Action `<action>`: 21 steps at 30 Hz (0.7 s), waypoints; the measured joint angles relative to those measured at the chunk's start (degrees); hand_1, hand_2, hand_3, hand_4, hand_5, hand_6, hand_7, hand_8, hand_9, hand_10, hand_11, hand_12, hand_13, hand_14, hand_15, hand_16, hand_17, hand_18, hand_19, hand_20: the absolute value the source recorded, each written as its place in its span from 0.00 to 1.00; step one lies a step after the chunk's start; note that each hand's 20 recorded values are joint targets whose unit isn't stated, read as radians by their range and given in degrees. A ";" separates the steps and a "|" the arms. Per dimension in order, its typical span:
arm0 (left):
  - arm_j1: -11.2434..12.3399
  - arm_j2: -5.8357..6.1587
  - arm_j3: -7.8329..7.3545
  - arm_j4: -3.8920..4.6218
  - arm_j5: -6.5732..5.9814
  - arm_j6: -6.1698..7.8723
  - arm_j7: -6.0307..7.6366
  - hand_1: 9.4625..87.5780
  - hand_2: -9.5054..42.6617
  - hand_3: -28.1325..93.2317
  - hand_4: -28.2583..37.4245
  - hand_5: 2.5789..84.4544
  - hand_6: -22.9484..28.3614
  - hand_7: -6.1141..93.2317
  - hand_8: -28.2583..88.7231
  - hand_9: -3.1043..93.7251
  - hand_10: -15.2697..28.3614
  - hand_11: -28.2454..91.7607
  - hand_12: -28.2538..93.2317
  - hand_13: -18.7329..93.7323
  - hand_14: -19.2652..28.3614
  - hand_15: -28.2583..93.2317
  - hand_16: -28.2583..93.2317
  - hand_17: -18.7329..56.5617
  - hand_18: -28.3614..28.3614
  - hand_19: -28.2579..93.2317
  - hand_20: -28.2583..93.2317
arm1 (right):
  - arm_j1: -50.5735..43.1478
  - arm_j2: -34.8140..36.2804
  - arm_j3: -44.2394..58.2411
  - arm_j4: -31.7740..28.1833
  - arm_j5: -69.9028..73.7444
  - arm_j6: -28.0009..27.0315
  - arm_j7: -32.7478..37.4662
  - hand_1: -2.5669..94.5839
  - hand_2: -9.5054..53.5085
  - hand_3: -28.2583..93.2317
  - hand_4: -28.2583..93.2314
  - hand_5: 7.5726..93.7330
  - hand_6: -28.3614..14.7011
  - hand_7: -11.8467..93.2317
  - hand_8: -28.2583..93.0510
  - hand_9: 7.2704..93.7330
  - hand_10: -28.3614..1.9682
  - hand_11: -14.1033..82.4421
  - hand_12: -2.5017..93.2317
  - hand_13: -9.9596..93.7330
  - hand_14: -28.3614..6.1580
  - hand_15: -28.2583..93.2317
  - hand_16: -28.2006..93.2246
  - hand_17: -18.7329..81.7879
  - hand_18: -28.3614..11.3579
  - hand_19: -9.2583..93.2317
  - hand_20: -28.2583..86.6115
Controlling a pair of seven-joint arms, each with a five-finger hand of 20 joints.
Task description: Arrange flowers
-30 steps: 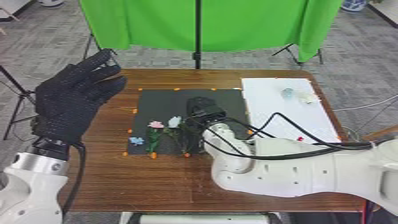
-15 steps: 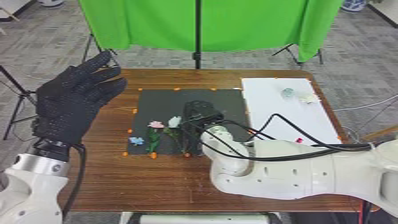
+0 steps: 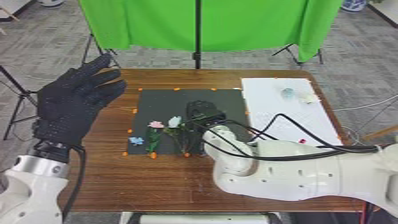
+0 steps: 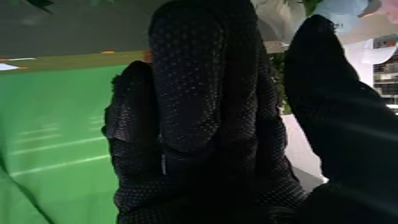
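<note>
The right hand (image 3: 204,111) is low over the black mat, just right of a pale bluish-white flower (image 3: 174,121). A pink flower (image 3: 156,124) lies to that flower's left, with a small blue flower (image 3: 136,141) nearer the mat's left edge. In the right wrist view, the right hand (image 4: 191,95) is partly closed, its fingers bent and the thumb apart. Pale petals (image 4: 342,9) and a pink flower (image 4: 387,7) appear beyond the thumb; greenery partly shows between thumb and fingers. The left hand (image 3: 69,102) is raised at the table's left side, open, away from the flowers.
A white sheet (image 3: 277,112) lies on the table's right, bearing a translucent bluish item (image 3: 287,93), a pale flower-like item (image 3: 308,98) and a small red piece (image 3: 302,141). Black cables (image 3: 282,115) loop over the right arm. A green cloth (image 3: 253,30) hangs behind the table.
The right hand has shifted only slightly above the black mat. The left hand stays raised, its fingers hardly changed in pose. The flowers look unmoved.
</note>
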 measured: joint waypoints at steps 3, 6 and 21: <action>0.29 -0.10 -0.05 0.00 -0.02 0.28 -0.15 0.16 0.33 0.87 0.10 0.45 0.68 0.20 0.17 0.36 0.86 0.50 0.32 0.38 1.00 0.69 0.14 0.16 1.00 0.84 0.12 | -0.01 0.49 0.54 -0.40 0.01 -0.30 -0.08 0.46 0.00 0.84 0.00 0.72 0.70 0.26 0.13 0.94 0.64 0.39 0.22 0.91 0.73 0.66 0.38 0.65 0.29 1.00 0.36; 0.35 -0.18 -0.05 -0.04 -0.03 0.58 -0.25 0.17 0.33 0.87 0.10 0.45 0.68 0.20 0.17 0.36 0.86 0.50 0.32 0.38 1.00 0.69 0.14 0.16 1.00 0.84 0.12 | -0.06 1.07 1.46 -0.93 0.12 -0.38 -0.20 0.46 0.00 0.85 0.00 0.72 0.70 0.26 0.13 0.93 0.64 0.39 0.22 0.91 0.73 0.66 0.38 0.65 0.29 1.00 0.36; 3.54 -0.83 -0.76 -1.52 -0.11 3.00 0.45 0.17 0.33 0.87 0.10 0.45 0.68 0.20 0.17 0.35 0.85 0.50 0.32 0.38 1.00 0.69 0.14 0.16 1.00 0.84 0.12 | -0.74 8.98 12.00 -3.71 0.13 -1.09 0.47 0.45 0.00 0.85 0.00 0.53 0.61 0.23 0.14 0.89 0.55 0.36 0.18 0.93 0.72 0.64 0.37 0.69 0.28 1.00 0.29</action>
